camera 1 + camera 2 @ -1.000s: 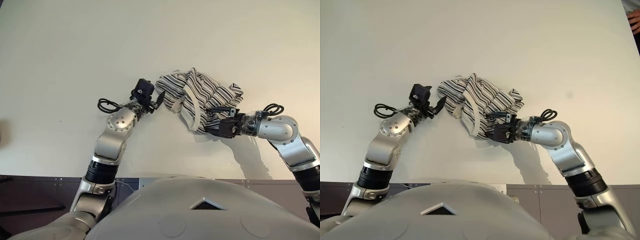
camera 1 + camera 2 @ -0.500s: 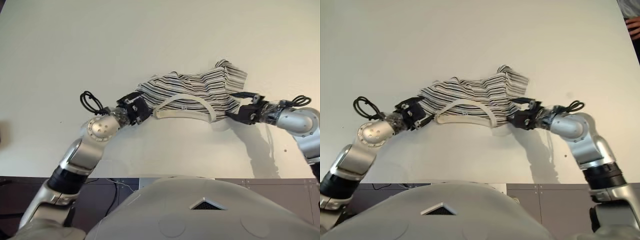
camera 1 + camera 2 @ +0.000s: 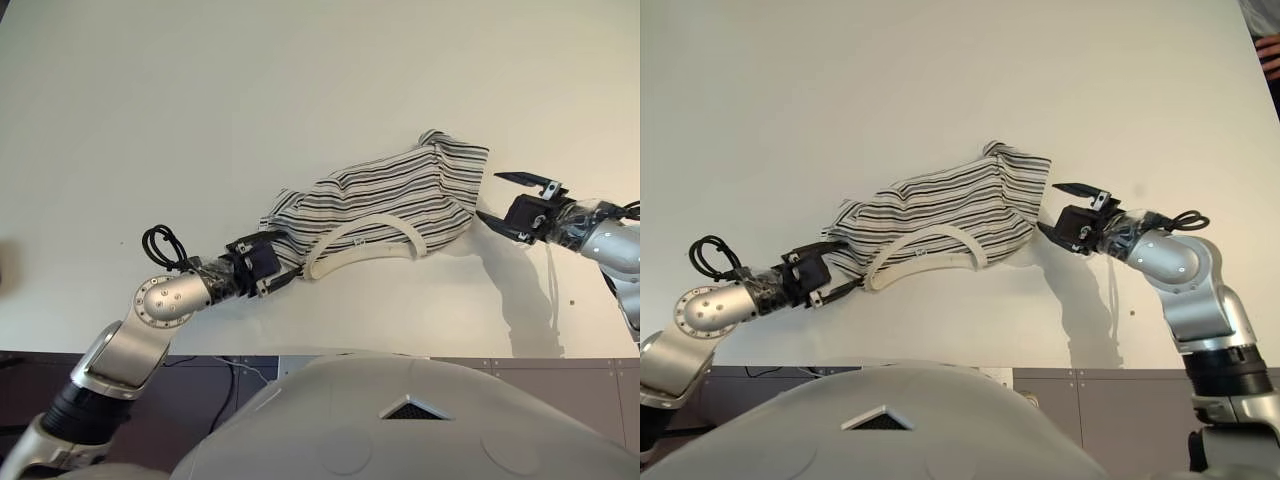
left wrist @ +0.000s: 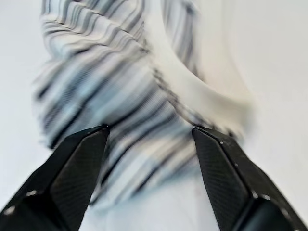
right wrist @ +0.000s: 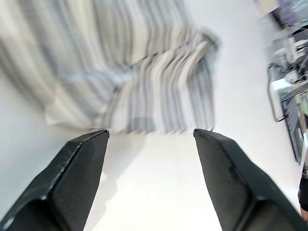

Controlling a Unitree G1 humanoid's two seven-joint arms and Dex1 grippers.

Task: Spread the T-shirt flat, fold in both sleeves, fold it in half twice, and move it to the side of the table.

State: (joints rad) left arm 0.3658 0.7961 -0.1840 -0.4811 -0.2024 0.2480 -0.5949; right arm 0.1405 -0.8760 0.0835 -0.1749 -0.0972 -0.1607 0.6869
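Left eye view: T-shirt [image 3: 385, 195] lengthwise near-left to far-right on desk [image 3: 200, 100], collar nearward; left gripper [image 3: 283, 277], right gripper [image 3: 490, 197] agape, empty.

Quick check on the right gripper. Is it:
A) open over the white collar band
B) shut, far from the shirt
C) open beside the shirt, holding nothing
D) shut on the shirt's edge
C: the right gripper has its fingers spread wide, and the right wrist view shows bare table between the fingers, with the shirt's edge at the fingertips.
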